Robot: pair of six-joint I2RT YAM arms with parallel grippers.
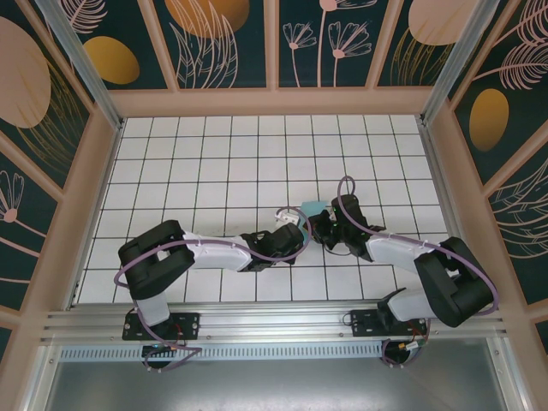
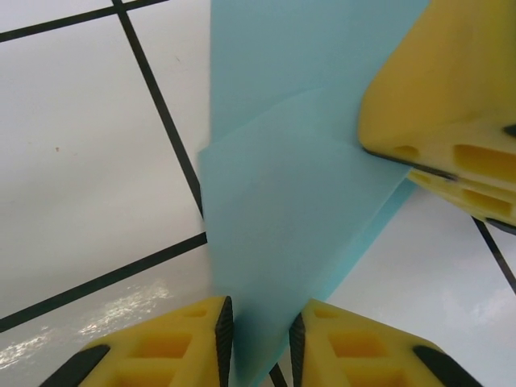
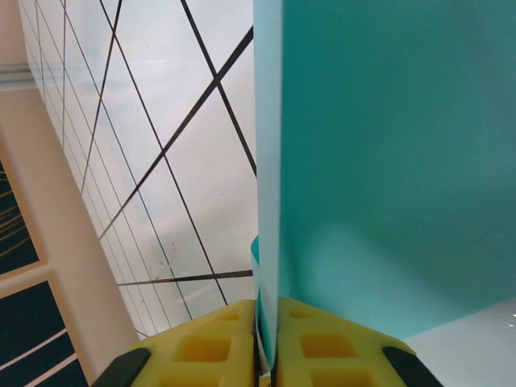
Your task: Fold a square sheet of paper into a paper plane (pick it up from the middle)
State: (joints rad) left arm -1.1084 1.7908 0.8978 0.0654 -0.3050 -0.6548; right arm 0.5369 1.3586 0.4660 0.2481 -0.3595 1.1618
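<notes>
The square sheet of paper point(image 1: 315, 208) is light turquoise, folded, and held upright over the white grid table between both grippers. My right gripper point(image 3: 268, 339) is shut on the sheet's point(image 3: 387, 161) edge, its yellow fingers point(image 2: 451, 105) also showing at the top right of the left wrist view. My left gripper point(image 2: 260, 339) stands narrowly open, and a pointed fold of the paper point(image 2: 290, 201) hangs down between its pads. In the top view the left gripper point(image 1: 300, 224) and right gripper point(image 1: 319, 224) nearly touch at mid-table. The paper plane is this folded sheet.
The table point(image 1: 214, 163) is white tiles with black grid lines, fenced by a wooden frame and patterned panels point(image 1: 223, 43). Both arm bases sit on the rail point(image 1: 274, 324) at the near edge.
</notes>
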